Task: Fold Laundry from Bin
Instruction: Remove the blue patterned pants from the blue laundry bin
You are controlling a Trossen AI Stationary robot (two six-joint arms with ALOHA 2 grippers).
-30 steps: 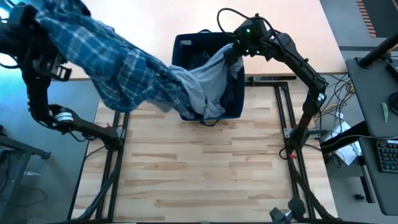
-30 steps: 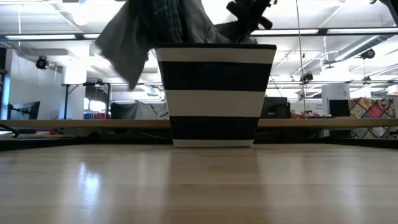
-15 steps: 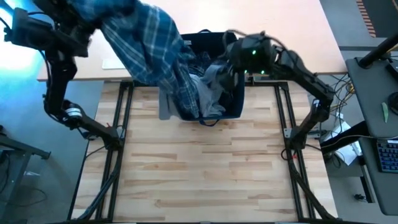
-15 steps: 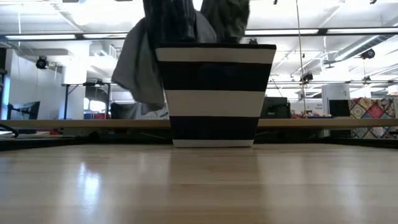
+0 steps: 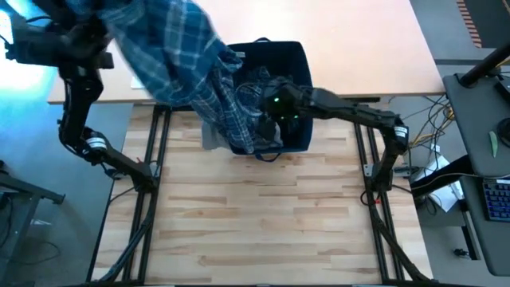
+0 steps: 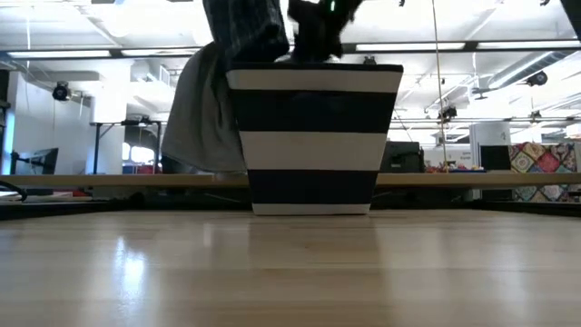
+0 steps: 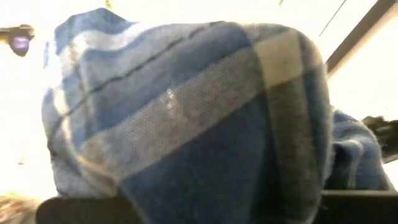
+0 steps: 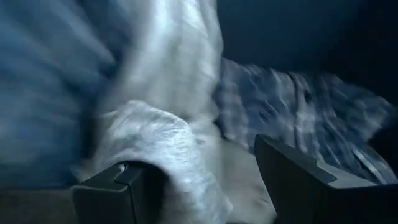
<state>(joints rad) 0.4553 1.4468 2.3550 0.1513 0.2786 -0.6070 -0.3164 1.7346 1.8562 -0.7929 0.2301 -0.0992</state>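
High view: the bin point(image 5: 296, 60) stands at the far middle of the tabletop point(image 5: 255, 215), its open mouth facing up. A blue-and-white plaid garment point(image 5: 171, 52) is lifted out of it toward the far left corner, where the left gripper point(image 5: 80, 36) is mostly covered by the cloth. The garment's lower end trails over the bin's left rim. The left jaws are pressed together on the plaid cloth; the left wrist view is filled by the plaid weave point(image 7: 186, 118) draped directly in front of the camera.

The right arm reaches in from the right side, and the right gripper point(image 5: 267, 119) is lowered into the bin at its near-left part, among the laundry there. A grey T-shirt point(image 5: 213, 137) hangs over the bin's near-left edge and down its outer wall.

Right wrist view: the right jaws are spread, with one dark finger point(image 8: 115, 190) on each side of the picture. Pale grey cloth point(image 8: 168, 124) lies between and ahead of them, and plaid fabric point(image 8: 292, 109) lies beside it against the dark inner wall. No cloth is visibly pinched by these jaws.

Low view: the striped bin point(image 6: 313, 136) rests flat on the tabletop, with grey cloth point(image 6: 204, 118) hanging down its left side and plaid fabric point(image 6: 243, 27) rising above the rim.
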